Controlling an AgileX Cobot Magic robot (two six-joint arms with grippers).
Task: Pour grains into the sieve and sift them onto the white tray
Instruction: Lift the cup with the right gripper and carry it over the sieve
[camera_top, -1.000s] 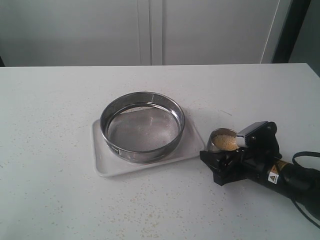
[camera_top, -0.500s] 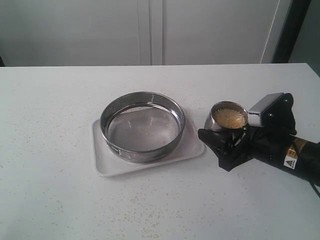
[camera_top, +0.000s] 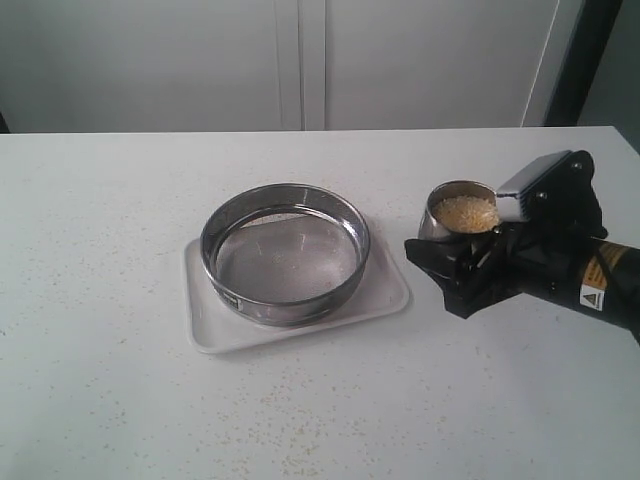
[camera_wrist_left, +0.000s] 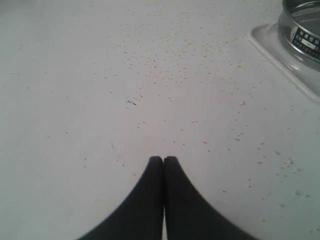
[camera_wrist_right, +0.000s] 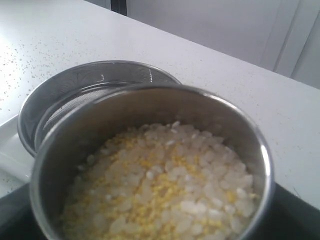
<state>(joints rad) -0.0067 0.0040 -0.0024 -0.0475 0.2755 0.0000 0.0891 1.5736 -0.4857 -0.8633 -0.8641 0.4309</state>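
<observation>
While your right gripper (camera_top: 472, 240) clasps the steel cup (camera_top: 436, 226) of grains (camera_top: 466, 210) in wide-set jaws, seemingly off the table, the carry is in hand: next bring it over the sieve (camera_top: 290, 305) on the white tray (camera_top: 210, 335) and tip. Your left gripper (camera_wrist_left: 163, 160) is closed, empty.

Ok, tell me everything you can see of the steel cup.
The steel cup is small, round and shiny. It is upright, gripped in the right tool, apparently clear of the table. The grains, mixed yellow and whitish, fill most of it. It is beside the sieve, not touching it.
</observation>
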